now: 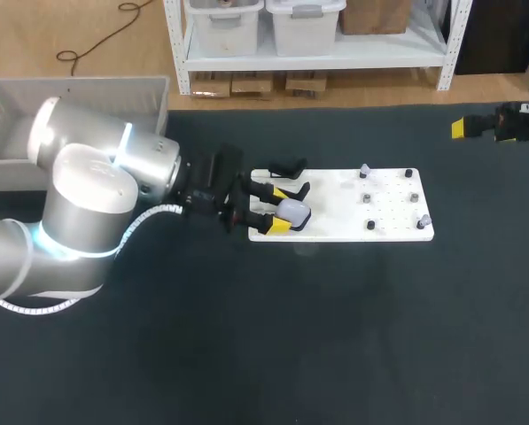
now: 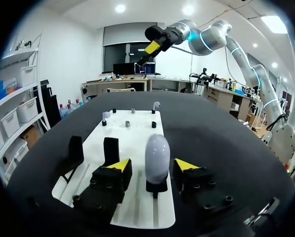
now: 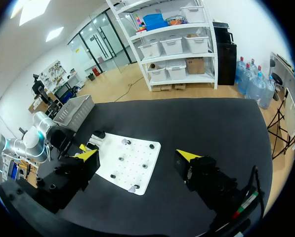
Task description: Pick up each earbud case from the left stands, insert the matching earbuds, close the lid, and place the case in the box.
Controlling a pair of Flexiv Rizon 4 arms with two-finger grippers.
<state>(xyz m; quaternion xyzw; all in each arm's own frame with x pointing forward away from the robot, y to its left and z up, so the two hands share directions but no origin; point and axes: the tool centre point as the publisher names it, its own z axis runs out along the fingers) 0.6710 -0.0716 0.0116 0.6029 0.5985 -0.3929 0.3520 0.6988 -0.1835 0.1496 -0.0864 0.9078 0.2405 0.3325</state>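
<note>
my left gripper (image 2: 152,165) is half open around the pale lavender egg-shaped earbud case (image 2: 157,150), which stands upright on a black stand (image 2: 156,187) on the white pegboard (image 1: 335,212). fingers not touching it. right gripper (image 3: 138,154) is wide open and empty.

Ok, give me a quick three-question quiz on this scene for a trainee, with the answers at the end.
1. True or false: the left gripper is shut on the earbud case.
2. The earbud case is: A lying on its side; B upright on a black stand on the white board; C lifted in the air.
3. Which gripper hangs well away from the white board?
Key: 1 false, it is open, one finger on either side of the case; 2 B; 3 the right gripper.
</note>
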